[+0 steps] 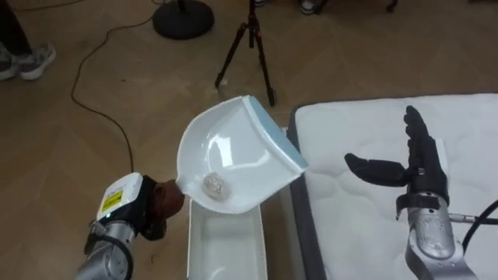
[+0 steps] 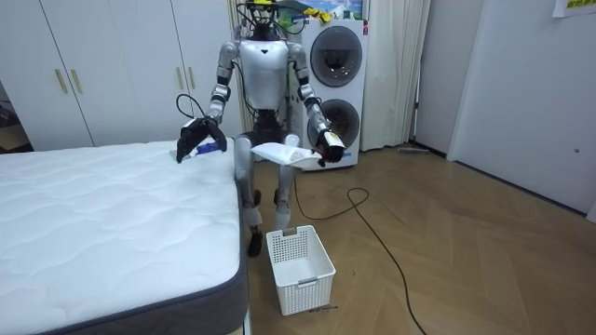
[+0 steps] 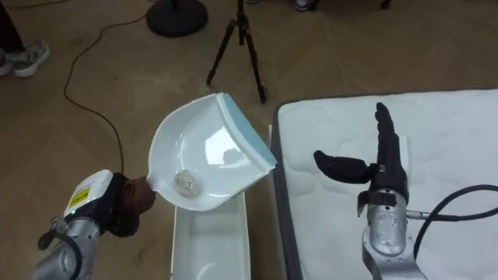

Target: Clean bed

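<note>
My left hand [image 1: 138, 211] is shut on the dark handle [image 1: 165, 197] of a white dustpan [image 1: 241, 148] with a pale blue lip. The pan is tilted handle-down, and a crumpled paper ball [image 1: 214, 185] lies in its low end. Right under it stands a white plastic basket [image 1: 196, 241], on the floor by the bed's corner [image 2: 300, 265]. My right hand [image 1: 420, 167] hovers open over the white mattress [image 1: 350, 225], fingers straight and thumb spread to the left. In the room view I stand at the bed's far corner, holding the dustpan [image 2: 284, 152] over the floor.
A black tripod [image 1: 247, 47] and a round stand base [image 1: 183, 17] stand on the wooden floor ahead, with a cable [image 1: 93, 85] snaking past. A person's shoes [image 1: 27, 62] show at the far left. Washing machines [image 2: 335, 84] and wardrobes [image 2: 102, 70] line the wall behind me.
</note>
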